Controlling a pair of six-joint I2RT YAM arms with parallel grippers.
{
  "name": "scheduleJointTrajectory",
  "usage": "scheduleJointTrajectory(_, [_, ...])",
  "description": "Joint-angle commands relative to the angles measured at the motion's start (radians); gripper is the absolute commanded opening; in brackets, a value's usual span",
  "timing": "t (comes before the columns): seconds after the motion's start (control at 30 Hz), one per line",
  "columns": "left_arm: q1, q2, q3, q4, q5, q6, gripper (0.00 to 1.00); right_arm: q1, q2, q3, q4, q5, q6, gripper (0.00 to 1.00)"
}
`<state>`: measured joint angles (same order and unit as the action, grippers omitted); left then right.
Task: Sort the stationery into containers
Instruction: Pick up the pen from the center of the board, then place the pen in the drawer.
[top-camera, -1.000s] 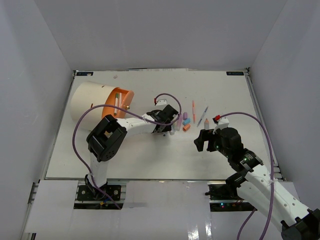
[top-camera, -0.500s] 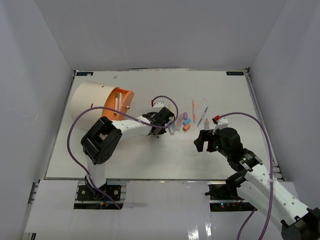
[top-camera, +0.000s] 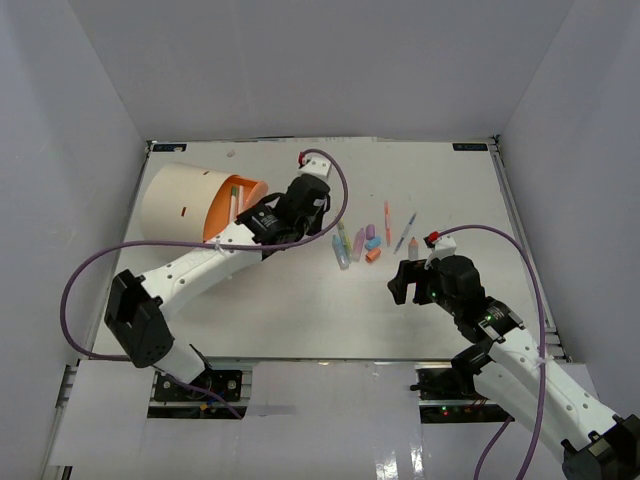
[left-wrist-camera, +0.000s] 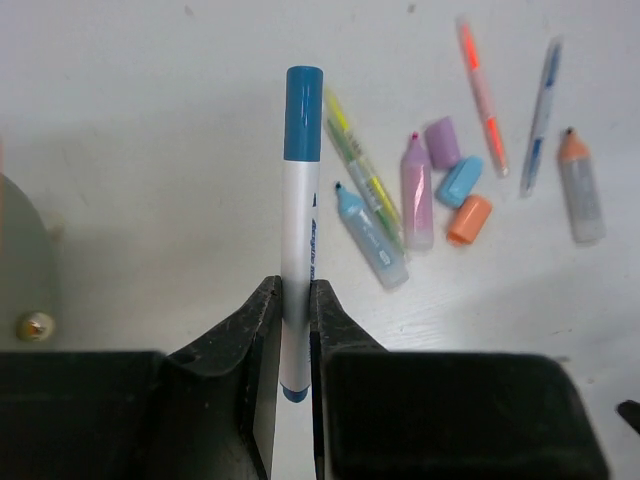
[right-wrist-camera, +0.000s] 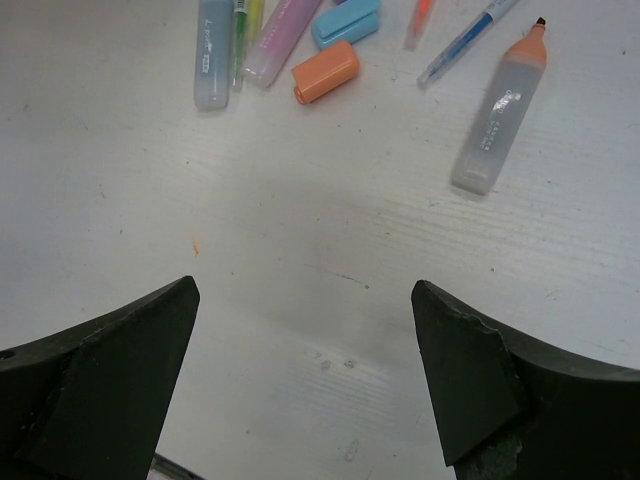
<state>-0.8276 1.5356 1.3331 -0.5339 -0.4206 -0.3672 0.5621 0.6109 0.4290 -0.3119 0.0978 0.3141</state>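
White bench (top-camera: 300, 320) inside grey-walled booth (top-camera: 70, 100). Left hand (left-wrist-camera: 293, 300) clamped blue-capped marker (left-wrist-camera: 300, 210) near cream cylinder (top-camera: 175, 200) at far-left corner. Right hand (right-wrist-camera: 302, 295) gaped wide, empty, near loose highlighters (right-wrist-camera: 497, 105) midway between far and near edges.

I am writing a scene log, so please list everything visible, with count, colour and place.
Container: 1, cream with orange face, table's left side.
Blue-capped marker: 1, white body, in the left hand.
Highlighters: 2, light blue, pink, together mid-table.
Cap-like pieces: 3, purple, blue, orange, beside the highlighters.
Thin pens: 4, yellow and green between the highlighters, orange and blue farther right.
Grey marker: 1, orange tip, pile's right end.
Table: 1, white.
Left hand: 1, black, shut on the blue-capped marker.
Right hand: 1, black, open above the table.
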Motion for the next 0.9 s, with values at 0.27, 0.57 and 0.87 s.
scheduleJointTrajectory(0.27, [0.237,-0.16,0.244,-0.215,0.028,0.254,0.17,-0.004,0.003,0.007,0.065,-0.087,-0.023,0.93])
scheduleJointTrajectory(0.57, [0.367,-0.224,0.164,-0.23,0.083,0.324,0.18,-0.005,0.015,0.02,0.068,-0.139,-0.033,0.92])
scheduleJointTrajectory(0.87, [0.404,-0.279,0.092,-0.255,0.086,0.317,0.2,-0.005,0.038,0.054,0.083,-0.204,-0.076,0.95])
